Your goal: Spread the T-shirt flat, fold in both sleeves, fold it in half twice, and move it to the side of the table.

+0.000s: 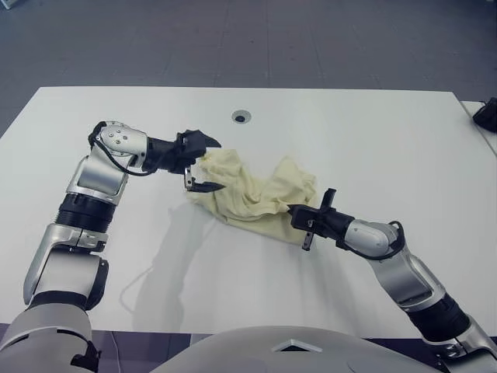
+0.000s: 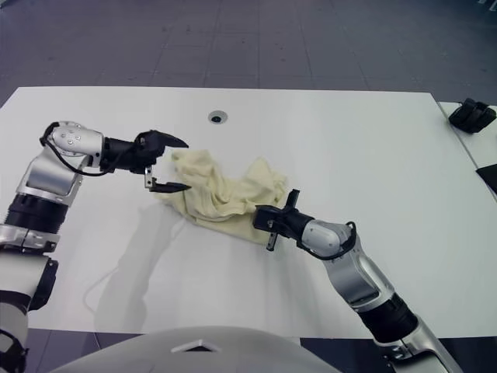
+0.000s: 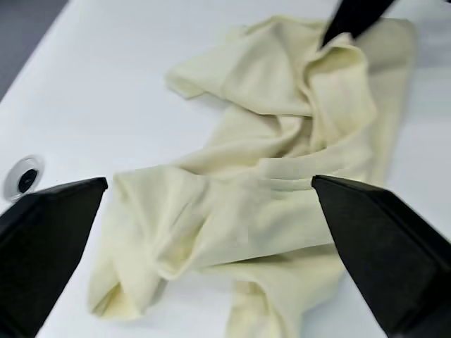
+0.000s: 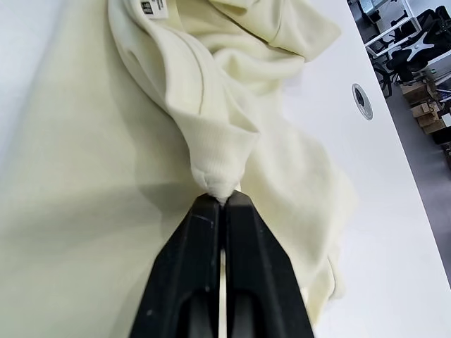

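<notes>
A pale yellow T-shirt point(image 1: 252, 194) lies crumpled in a heap near the middle of the white table point(image 1: 373, 140). My left gripper point(image 1: 208, 165) hovers at the heap's left end, open, its two black fingers point(image 3: 53, 239) wide apart over the cloth point(image 3: 282, 141) with nothing between them. At the heap's near right edge my right gripper point(image 1: 295, 211) is shut on a bunched fold of the T-shirt point(image 4: 84, 176). In the right wrist view the gripper point(image 4: 220, 201) pinches a small ribbed tip of fabric. The sleeves are lost in the folds.
A round cable hole point(image 1: 241, 116) sits in the table behind the shirt. A black object point(image 2: 470, 115) rests on the neighbouring surface at the far right. Bare tabletop surrounds the heap on all sides.
</notes>
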